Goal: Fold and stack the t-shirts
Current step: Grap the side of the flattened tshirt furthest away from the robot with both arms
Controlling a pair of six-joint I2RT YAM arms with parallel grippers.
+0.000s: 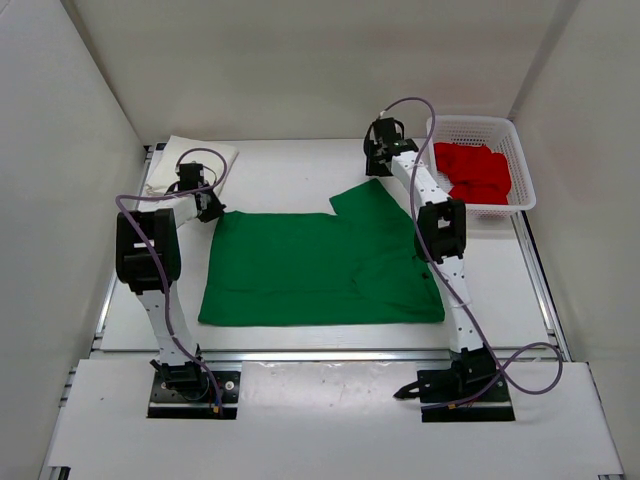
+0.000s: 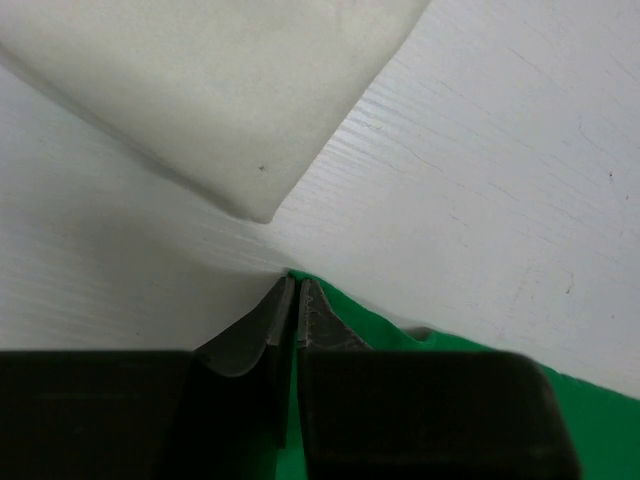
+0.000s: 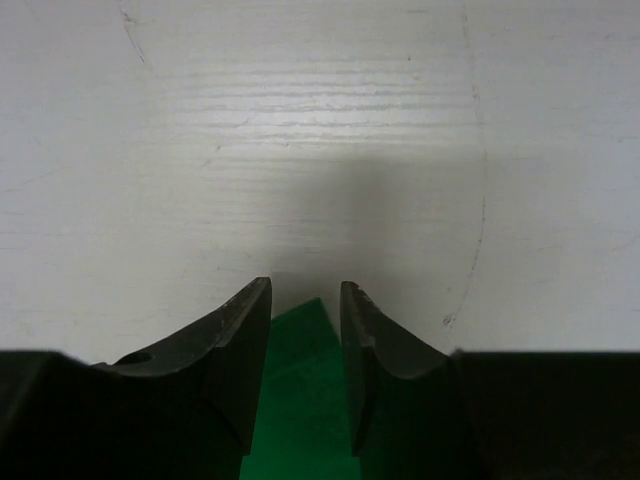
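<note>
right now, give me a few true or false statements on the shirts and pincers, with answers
1. The red shirt lies in the basket. True.
2. The green shirt is in the basket too. False: it is spread on the table.
3. The left pincer is shut on a corner of the green shirt. True.
4. The right pincer is clamped on the red shirt. False: it is open, with a tip of the green shirt between its fingers.
5. The white shirt lies on top of the green shirt. False: it lies apart, with bare table between them.
</note>
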